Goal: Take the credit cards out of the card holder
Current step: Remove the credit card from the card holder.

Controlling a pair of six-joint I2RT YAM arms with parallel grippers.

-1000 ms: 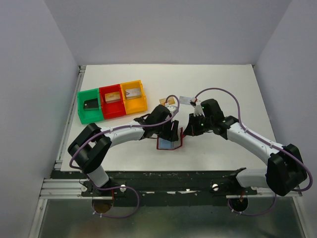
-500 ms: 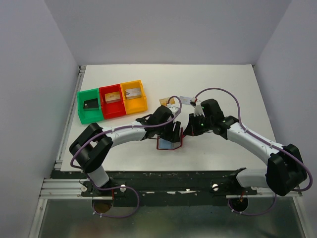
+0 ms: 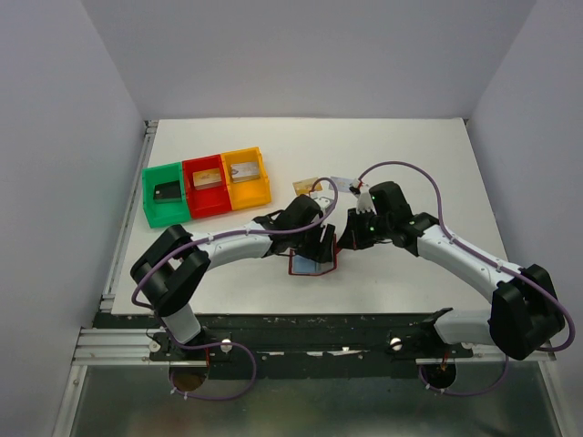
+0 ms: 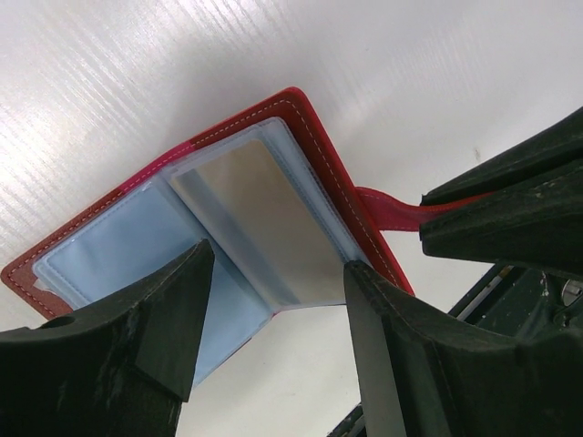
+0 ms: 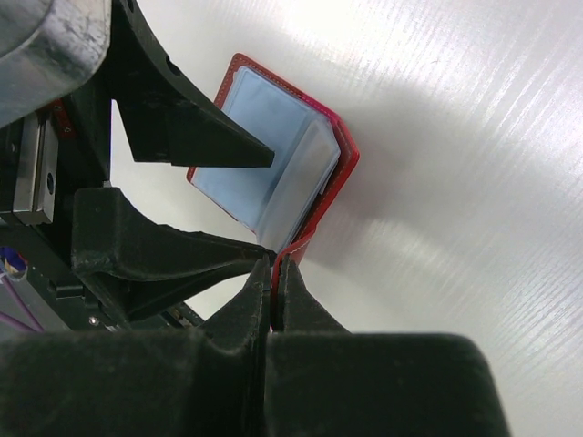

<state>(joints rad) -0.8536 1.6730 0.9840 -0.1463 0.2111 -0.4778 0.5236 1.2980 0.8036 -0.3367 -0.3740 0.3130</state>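
Observation:
The card holder (image 3: 311,265) lies open on the table, dark red with light blue lining (image 4: 109,259). A pale silver credit card (image 4: 260,214) sits in its clear sleeve. My right gripper (image 5: 275,269) is shut on the card holder's red snap tab (image 4: 390,213) and holds that side up. In the top view the right gripper (image 3: 347,240) is just right of the wallet. My left gripper (image 4: 278,258) is open and hovers over the sleeve's near edge, one finger on either side, touching nothing. From above, the left gripper (image 3: 316,244) is directly over the wallet.
Green (image 3: 151,202), red (image 3: 195,204) and orange (image 3: 266,187) bins stand in a row at the back left, each with a card inside. A tan card (image 3: 302,186) lies on the table behind the arms. The two grippers are very close together.
My left gripper has barely moved over the card holder and its jaws have widened slightly. The right gripper has kept its grip and place.

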